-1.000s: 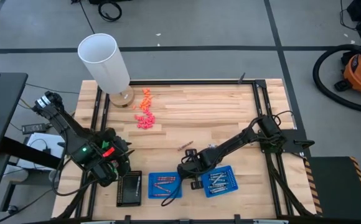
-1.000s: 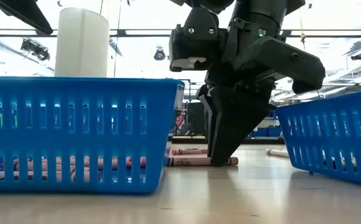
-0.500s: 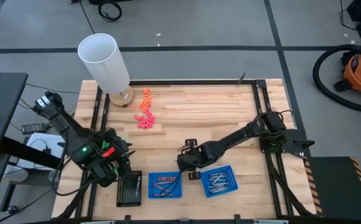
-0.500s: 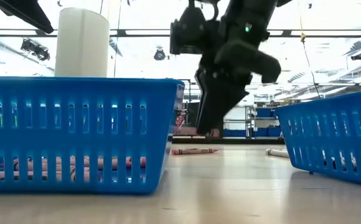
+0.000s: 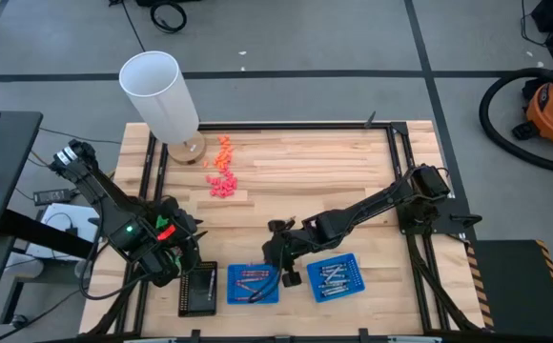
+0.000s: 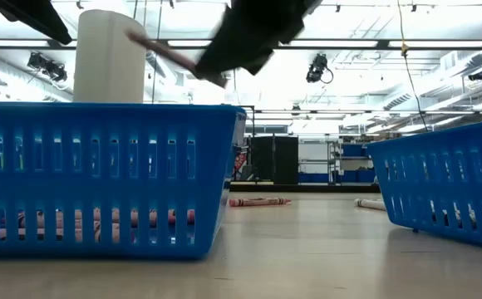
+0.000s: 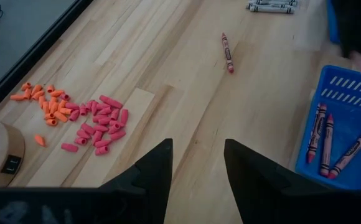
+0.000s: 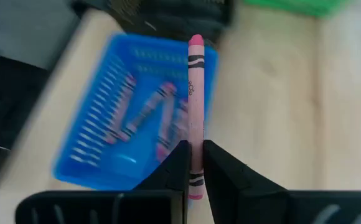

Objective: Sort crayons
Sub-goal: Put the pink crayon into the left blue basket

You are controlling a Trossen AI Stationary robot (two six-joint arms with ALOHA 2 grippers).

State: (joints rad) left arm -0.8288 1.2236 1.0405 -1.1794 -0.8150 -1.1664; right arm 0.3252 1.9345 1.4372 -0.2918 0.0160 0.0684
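Note:
My right gripper (image 5: 278, 255) is shut on a pink crayon (image 8: 195, 93), above the far edge of the left blue tray (image 5: 253, 284), which holds reddish crayons. The right blue tray (image 5: 337, 276) holds grey crayons. In the low view the crayon (image 6: 162, 50) sticks out of the raised gripper (image 6: 224, 62). One red crayon (image 7: 227, 53) lies flat on the table, and some grey crayons (image 7: 271, 6) lie farther off. My left gripper (image 7: 196, 168) is open and empty at the table's left near side. My right gripper pinches the pink crayon near one end (image 8: 195, 146) between its two fingers. The crayon lies along the fingers and sticks out past their tips. It is lifted clear of the table and sits tilted in the low view.
A tall white cylinder (image 5: 157, 95) stands at the far left on a wooden base. A pile of orange and pink erasers (image 5: 221, 170) lies beside it. A black tray (image 5: 198, 289) sits left of the blue trays. Bare wood lies at the table's middle and far right.
My right gripper has risen from the table with the pink crayon and has gone toward the table's left edge, over to the left blue tray. The crayon, which lay on the table, is now lifted clear and tilted.

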